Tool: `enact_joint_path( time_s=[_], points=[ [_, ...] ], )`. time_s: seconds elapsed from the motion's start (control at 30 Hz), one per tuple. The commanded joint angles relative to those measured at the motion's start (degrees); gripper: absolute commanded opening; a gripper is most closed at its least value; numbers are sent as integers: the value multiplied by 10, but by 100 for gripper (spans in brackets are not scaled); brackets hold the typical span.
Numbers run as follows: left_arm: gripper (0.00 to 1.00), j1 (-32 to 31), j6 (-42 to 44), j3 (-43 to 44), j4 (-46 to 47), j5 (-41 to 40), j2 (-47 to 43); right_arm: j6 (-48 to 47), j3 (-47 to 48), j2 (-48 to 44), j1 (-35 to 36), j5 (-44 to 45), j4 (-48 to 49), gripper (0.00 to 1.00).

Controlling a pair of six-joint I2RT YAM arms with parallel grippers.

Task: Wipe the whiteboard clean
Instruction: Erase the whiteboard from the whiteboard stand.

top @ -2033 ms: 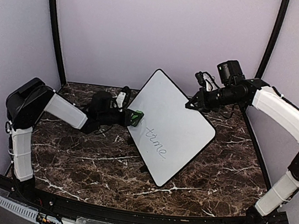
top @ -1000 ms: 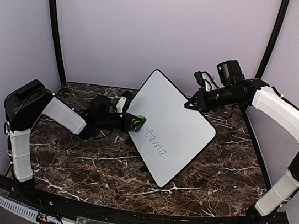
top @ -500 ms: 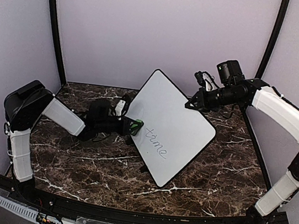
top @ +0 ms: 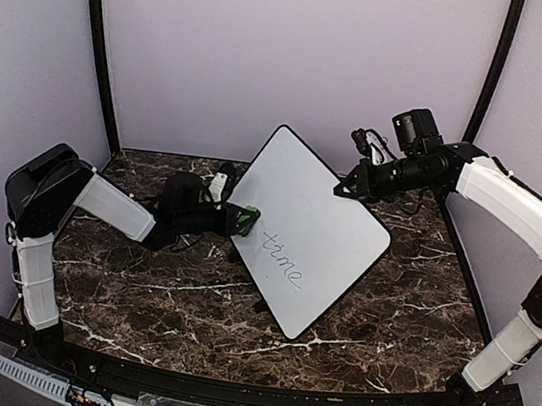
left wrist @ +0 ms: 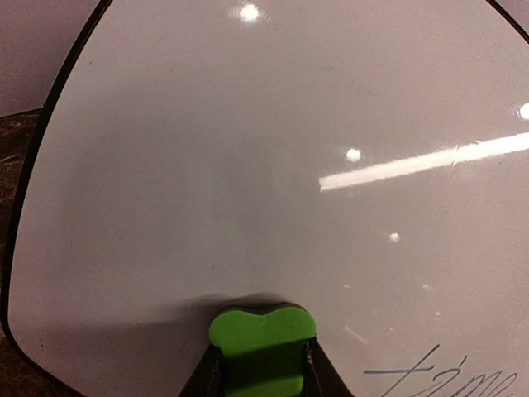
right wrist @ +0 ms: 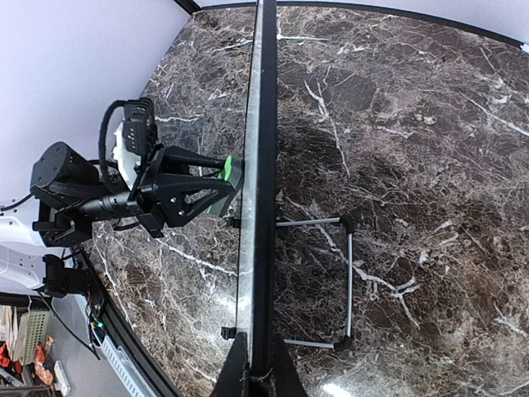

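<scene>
The whiteboard [top: 312, 234] stands tilted on the marble table, with the handwritten word "time" [top: 282, 256] on its lower half. My left gripper [top: 245, 220] is shut on a green eraser [top: 249, 218] and presses it on the board's left part, just left of the word. In the left wrist view the eraser [left wrist: 262, 346] sits between my fingers against the white surface [left wrist: 273, 149], with the writing [left wrist: 438, 376] at the lower right. My right gripper [top: 343, 187] is shut on the board's top edge. The right wrist view shows the board edge-on [right wrist: 263, 190].
The board's wire stand [right wrist: 345, 281] rests on the dark marble table [top: 138, 285] behind the board. Purple walls and black corner posts [top: 100, 38] enclose the table. A black rail [top: 225, 383] runs along the near edge.
My left gripper with the eraser slid down and right along the board's left part, then back up a little. The right arm and the board have not moved.
</scene>
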Motion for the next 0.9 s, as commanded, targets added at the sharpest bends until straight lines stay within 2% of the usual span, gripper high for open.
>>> enact_joint_path(
  time_s=[0.0,0.47,0.7,0.87],
  points=[
    [0,8,-24,-70,-23,-15,-11,-69,-7,14,32,-35,-31,0],
    [0,23,-65,-113,45,41,23,-68,-12,9,32,-33,-28,0],
    [0,20,-63,-56,68,90,26,-68,-4,21,32,-36,-31,0],
    [0,11,-52,-26,64,93,25,-68,-6,20,32,-33,-30,0]
  ],
)
